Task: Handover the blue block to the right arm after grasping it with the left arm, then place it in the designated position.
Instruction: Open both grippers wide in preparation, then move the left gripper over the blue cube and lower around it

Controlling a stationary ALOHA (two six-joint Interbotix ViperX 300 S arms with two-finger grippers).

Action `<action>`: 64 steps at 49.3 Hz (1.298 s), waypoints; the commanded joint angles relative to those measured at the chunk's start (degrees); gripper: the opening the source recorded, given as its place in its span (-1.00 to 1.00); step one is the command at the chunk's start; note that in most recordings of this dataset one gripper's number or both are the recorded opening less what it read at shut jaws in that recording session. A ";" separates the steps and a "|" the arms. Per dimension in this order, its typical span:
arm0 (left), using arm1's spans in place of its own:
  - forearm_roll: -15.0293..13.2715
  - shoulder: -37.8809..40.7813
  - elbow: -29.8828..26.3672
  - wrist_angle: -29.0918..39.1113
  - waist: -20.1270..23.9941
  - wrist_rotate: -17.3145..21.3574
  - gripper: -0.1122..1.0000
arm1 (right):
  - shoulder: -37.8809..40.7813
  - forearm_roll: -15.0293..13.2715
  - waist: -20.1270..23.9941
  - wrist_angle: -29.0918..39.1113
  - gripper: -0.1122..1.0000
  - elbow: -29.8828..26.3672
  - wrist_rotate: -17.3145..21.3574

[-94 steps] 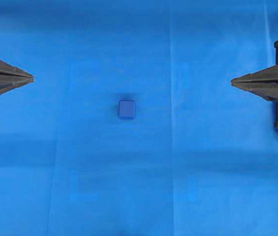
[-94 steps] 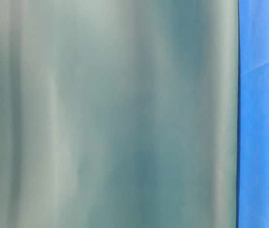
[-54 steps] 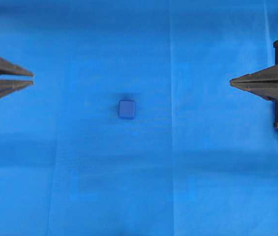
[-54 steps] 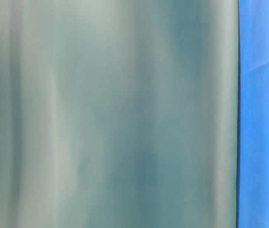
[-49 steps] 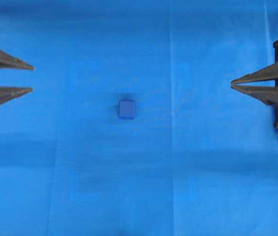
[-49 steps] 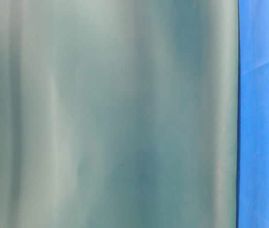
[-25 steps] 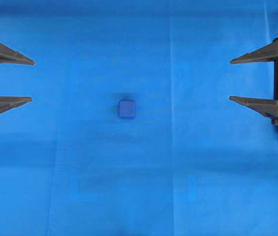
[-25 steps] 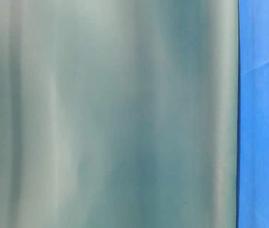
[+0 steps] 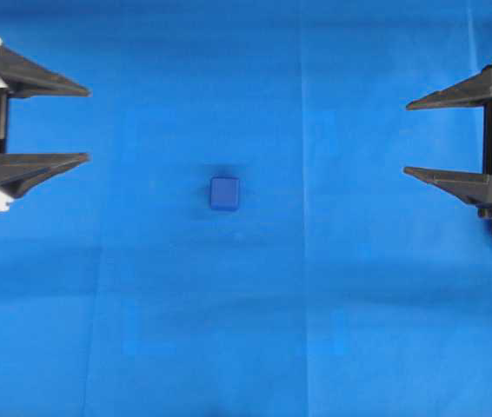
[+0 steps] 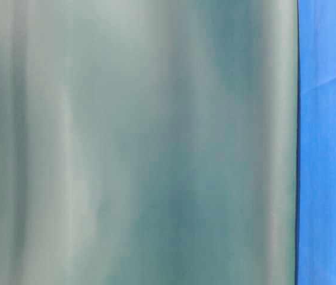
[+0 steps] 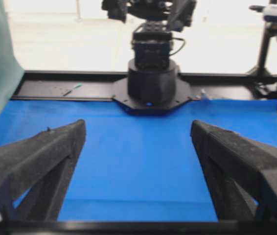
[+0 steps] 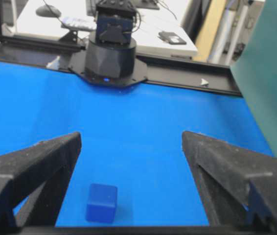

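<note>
Both end effectors are standing spread wide and holding nothing. Seen from above, the left end effector [image 9: 88, 123], the one with white pieces on its frame, is sitting at the left edge, and its two pointed fingers are aiming toward the middle. The right end effector [image 9: 405, 139], all black, is waiting at the right edge and pointing back the other way.

The blue block [image 9: 224, 193] is resting alone on the blue cloth [image 9: 333, 287] that is covering the surface, about midway between the two and well apart from each. From the right wrist camera the block [image 12: 101, 202] is showing low down, nearer one finger than the other. The left wrist camera is not showing it at all.

The block is looking small, stiff and probably light, with smooth faces and slightly rounded edges, so it may be a little slippery. It is narrower than the gap between the fingers. I am guessing the best hold is a pinch on two flat opposite sides, near one end, leaving room for the other arm to take it.
</note>
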 commanded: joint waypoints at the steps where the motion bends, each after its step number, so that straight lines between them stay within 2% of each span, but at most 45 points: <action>1: 0.09 9.40 -3.60 -2.02 0.35 -0.09 0.86 | 0.35 0.18 -0.09 -0.44 0.96 -1.49 0.00; 13: 0.18 20.74 -11.43 -2.20 0.35 -0.18 0.86 | 0.35 0.18 -0.18 -0.44 0.96 -1.49 0.00; 20: 0.09 24.70 -15.56 -0.53 0.26 -0.09 0.86 | 0.35 0.18 -0.09 -0.53 0.96 -1.58 0.00; 30: 0.09 26.81 -18.02 1.41 0.35 -0.35 0.86 | 0.35 0.26 -0.09 -0.62 0.96 -1.58 0.09; 45: 0.09 26.46 -18.63 3.69 0.26 -0.88 0.86 | 0.35 0.18 -0.09 -0.62 0.96 -1.58 0.00; 51: 0.09 26.72 -20.65 9.93 0.26 -0.97 0.86 | 0.35 0.26 -0.09 -0.62 0.96 -1.58 0.09; 64: 0.09 26.89 -29.62 32.34 -0.44 -0.97 0.86 | 0.35 0.26 -0.09 -0.44 0.96 -1.58 0.09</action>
